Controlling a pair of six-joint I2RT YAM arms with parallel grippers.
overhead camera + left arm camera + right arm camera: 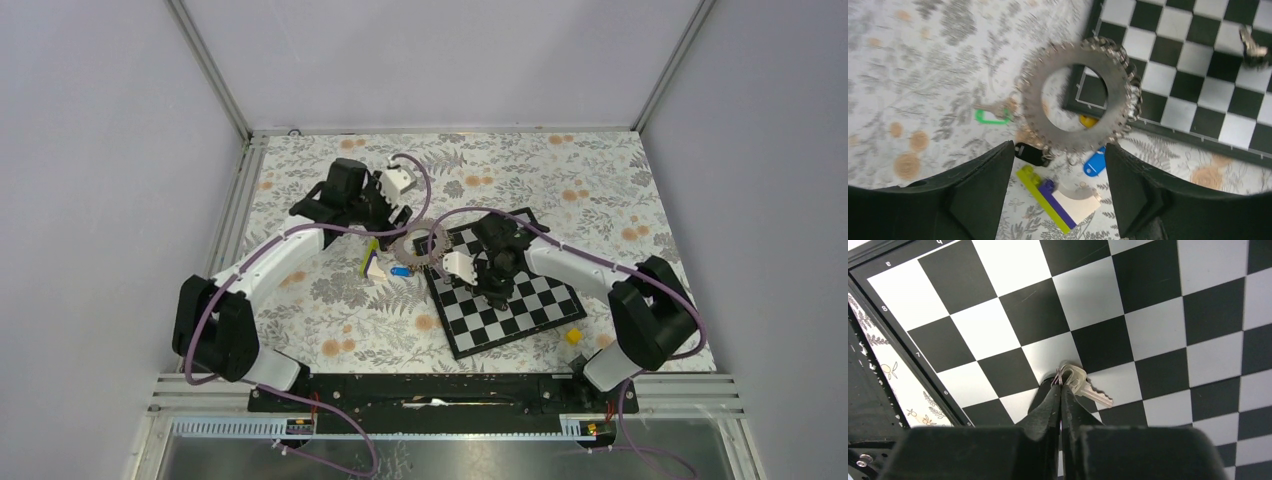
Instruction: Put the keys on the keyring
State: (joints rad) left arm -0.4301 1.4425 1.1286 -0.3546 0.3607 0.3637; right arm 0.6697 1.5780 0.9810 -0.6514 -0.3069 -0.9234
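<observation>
The grey ridged keyring (422, 240) lies over the chessboard's corner; in the left wrist view (1034, 100) it fills the middle. Around it lie a green key (992, 116), a black key (1032, 154) and a blue key (1095, 164). A yellow key (1088, 121) shows through its hole. My left gripper (1059, 146) is open and empty, above the keyring's near rim; it also shows in the top view (383, 228). My right gripper (1060, 384) is shut on a small wire loop carrying a silver key (1088, 387), over the chessboard; it also shows in the top view (497, 290).
A lime, purple and white wedge (1063, 200) lies just below the keyring, between my left fingers. The chessboard (530, 305) lies right of centre. A small yellow block (573, 336) sits off its near right corner. The walls stand close at the left and back.
</observation>
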